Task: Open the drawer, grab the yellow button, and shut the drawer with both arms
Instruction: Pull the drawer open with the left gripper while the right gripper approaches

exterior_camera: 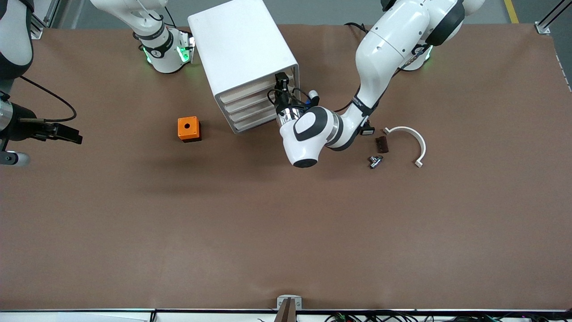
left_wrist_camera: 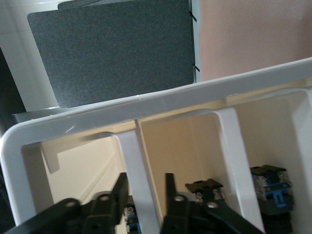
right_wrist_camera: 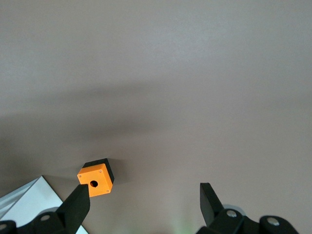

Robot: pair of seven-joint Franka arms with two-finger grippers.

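Three black-and-blue buttons (left_wrist_camera: 270, 190) lie inside the drawer (left_wrist_camera: 146, 105); the left gripper (left_wrist_camera: 144, 195) is closing on its front rib. From the cabinet (exterior_camera: 237, 40), an orange box (exterior_camera: 189, 129) sits at eight o'clock and a white bracket (exterior_camera: 413, 138) at four. At nine, the right gripper (exterior_camera: 77, 135) hovers, fingers apart.

Arm shells: glossy white, rounded, with black joint bands
Base rings: green lights glowing
Cables: thin black, looping along the wrists
Left pincer (exterior_camera: 281, 85): black fingers, silver flange
Right pincer (right_wrist_camera: 146, 204): black wedge-shaped fingers (right_wrist_camera: 78, 204), small silver screws
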